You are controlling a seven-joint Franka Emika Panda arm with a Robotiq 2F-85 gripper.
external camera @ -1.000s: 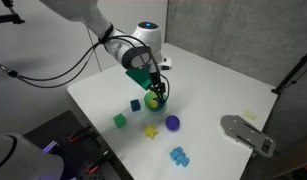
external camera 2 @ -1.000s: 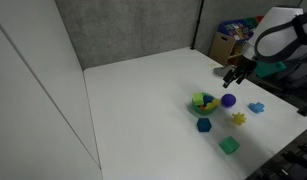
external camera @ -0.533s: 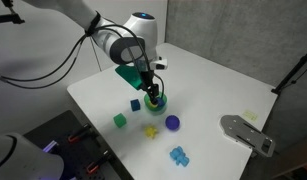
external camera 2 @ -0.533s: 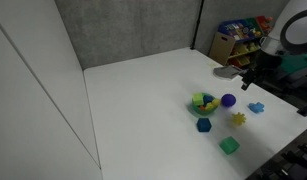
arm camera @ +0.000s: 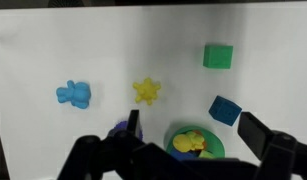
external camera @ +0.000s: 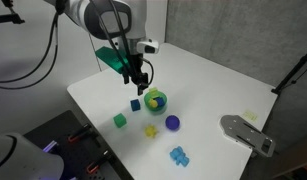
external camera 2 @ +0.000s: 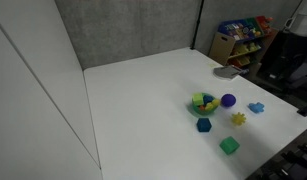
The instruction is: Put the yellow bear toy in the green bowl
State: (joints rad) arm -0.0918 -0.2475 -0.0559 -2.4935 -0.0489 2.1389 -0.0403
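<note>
The yellow bear toy (arm camera: 191,142) lies inside the green bowl (arm camera: 215,147), seen in the wrist view near the bottom edge. The bowl also shows in both exterior views (external camera: 156,100) (external camera 2: 203,103), with yellow inside it. My gripper (external camera: 139,80) hangs above the table, up and to the left of the bowl in an exterior view. Its fingers (arm camera: 194,128) are spread wide apart and hold nothing. The arm is at the right edge of the frame in the exterior view from the table's far side.
Around the bowl on the white table lie a purple ball (external camera: 172,123), a dark blue cube (arm camera: 225,109), a green cube (arm camera: 218,56), a pale yellow star-like toy (arm camera: 146,91) and a light blue toy (arm camera: 74,94). A grey device (external camera: 247,133) sits at the table's edge.
The gripper has lifted up and away from the bowl and left the bear in it. The arm has moved to the right edge of one exterior view.
</note>
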